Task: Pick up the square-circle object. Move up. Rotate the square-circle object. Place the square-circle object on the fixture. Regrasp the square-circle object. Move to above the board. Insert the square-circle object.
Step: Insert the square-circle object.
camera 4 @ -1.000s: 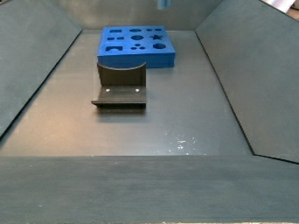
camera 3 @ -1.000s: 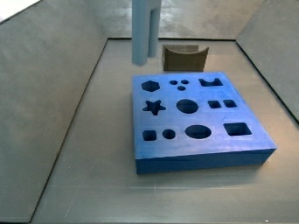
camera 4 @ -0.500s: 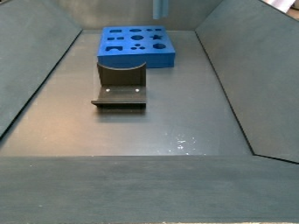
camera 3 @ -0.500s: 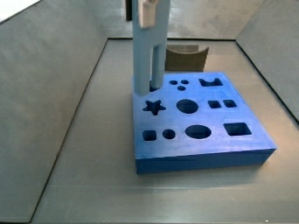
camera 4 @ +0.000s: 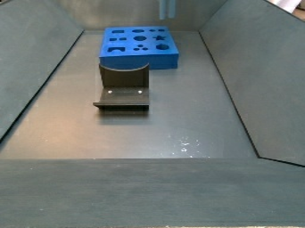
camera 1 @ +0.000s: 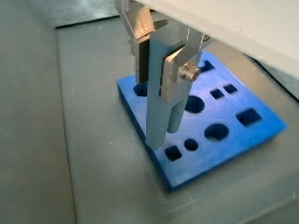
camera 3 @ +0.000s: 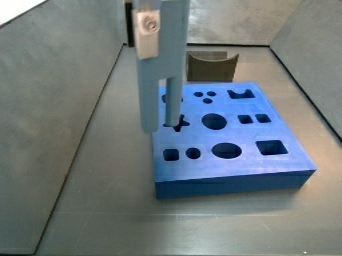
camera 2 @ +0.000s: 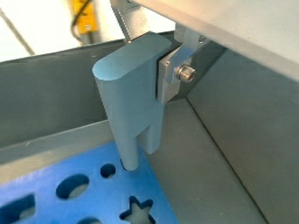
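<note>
Enclosure as I see it on my feeds:
- Matte grey floor (camera 4: 179, 116) under the board (camera 4: 141, 44).
- Sloped grey walls (camera 4: 30, 62) either side of the board.
- Grey rear wall (camera 4: 119, 11) behind it.
- Pale glare specks (camera 4: 185, 142) well in front.

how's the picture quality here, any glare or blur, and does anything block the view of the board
In a side view the peg, held in the gripper, hides part of the blue board. In a side view the floor shows a small bright glint and the fixture looks soft. In a wrist view the peg fills the middle, sharp enough.
</note>
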Available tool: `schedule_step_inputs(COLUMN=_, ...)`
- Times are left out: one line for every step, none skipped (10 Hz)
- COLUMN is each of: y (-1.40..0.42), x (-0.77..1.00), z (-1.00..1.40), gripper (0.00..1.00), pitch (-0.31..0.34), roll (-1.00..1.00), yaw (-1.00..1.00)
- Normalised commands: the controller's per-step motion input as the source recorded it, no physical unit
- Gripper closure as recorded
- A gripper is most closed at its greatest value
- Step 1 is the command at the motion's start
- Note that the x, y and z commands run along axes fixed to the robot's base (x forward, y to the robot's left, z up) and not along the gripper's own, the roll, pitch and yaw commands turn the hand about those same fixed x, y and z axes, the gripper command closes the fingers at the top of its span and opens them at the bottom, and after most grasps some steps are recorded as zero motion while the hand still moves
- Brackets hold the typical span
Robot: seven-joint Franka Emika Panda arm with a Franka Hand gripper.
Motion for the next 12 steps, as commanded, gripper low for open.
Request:
schedule_step_inputs(y=-0.19, x=0.02, z=-0.07, gripper=1.0, pitch=0.0, roll=0.12, yaw=-0.85)
schedule_step_inputs(y=-0.17, x=0.26, z=-0.23, gripper=1.0, pitch=-0.04, roll=0.17, yaw=-0.73)
schedule_step_inputs(y=-0.08, x=0.41, z=-0.34, gripper=1.0, pitch=-0.037, roll=0.18, yaw=-0.65)
schedule_step_inputs(y=0.0, x=0.76, z=-0.41, gripper=1.0, pitch=0.0, roll=0.15, yaw=-0.4)
schedule_step_inputs(y=0.0, x=0.65, z=-0.33, gripper=1.0, pitch=0.007, roll=0.11, yaw=-0.13)
schedule_step_inputs(y=0.0, x=0.45, z=-0.33, gripper=1.0, pitch=0.11, roll=0.1, yaw=0.0)
schedule_step_inputs(y=-0.01, x=0.4, z=-0.31, gripper=1.0, pitch=0.051, roll=0.03, yaw=0.0)
schedule_step_inputs(y=-0.1, x=0.48, z=-0.31, gripper=1.0, pitch=0.013, roll=0.0, yaw=0.0)
schedule_step_inputs(y=-0.08, x=0.39, z=-0.28, gripper=1.0, pitch=0.0, roll=0.0, yaw=0.0)
schedule_step_inputs(y=-0.12, x=0.01, z=-0.21, gripper=1.0, pitch=-0.116, roll=-0.06, yaw=-0.16)
schedule_step_inputs(y=-0.05, x=-0.09, z=-0.18, gripper=1.0, pitch=-0.087, roll=-0.03, yaw=-0.18)
schedule_step_inputs(y=0.0, x=-0.16, z=-0.25, gripper=1.0, pitch=-0.036, roll=-0.02, yaw=-0.27)
